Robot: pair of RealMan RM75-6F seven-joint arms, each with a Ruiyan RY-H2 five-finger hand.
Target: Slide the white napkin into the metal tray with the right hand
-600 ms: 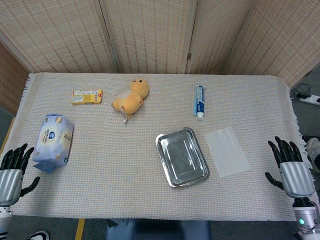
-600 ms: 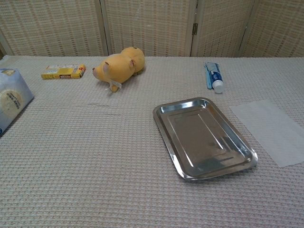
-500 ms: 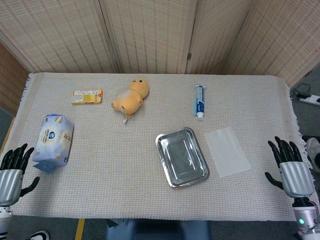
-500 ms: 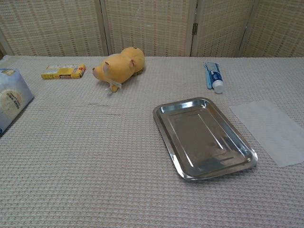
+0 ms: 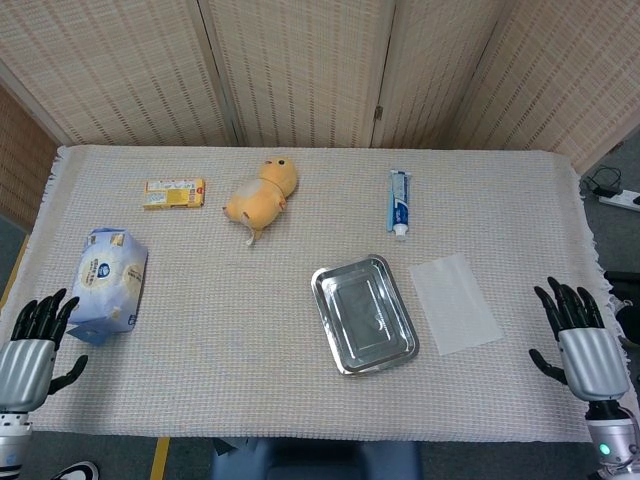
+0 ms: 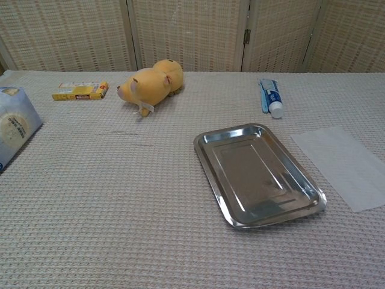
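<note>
A table (image 5: pixel 200 330) with a bumpy cream cloth and six things on it

A shiny metal tray (image 5: pixel 364 313) lies near the middle, and a flat white napkin (image 5: pixel 455 302) lies just beside it on the right, not touching. A toothpaste tube (image 5: pixel 399 201) lies farther back. A yellow soft toy (image 5: pixel 261 194) rests on its side (head toward the back wall), with a small yellow box (image 5: pixel 173 193) near it. A blue and white pack of tissues (image 5: pixel 106 281) sits by the left edge.

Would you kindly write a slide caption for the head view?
Both hands, left and right, open at table edge; white napkin lies beside empty metal tray.
</note>
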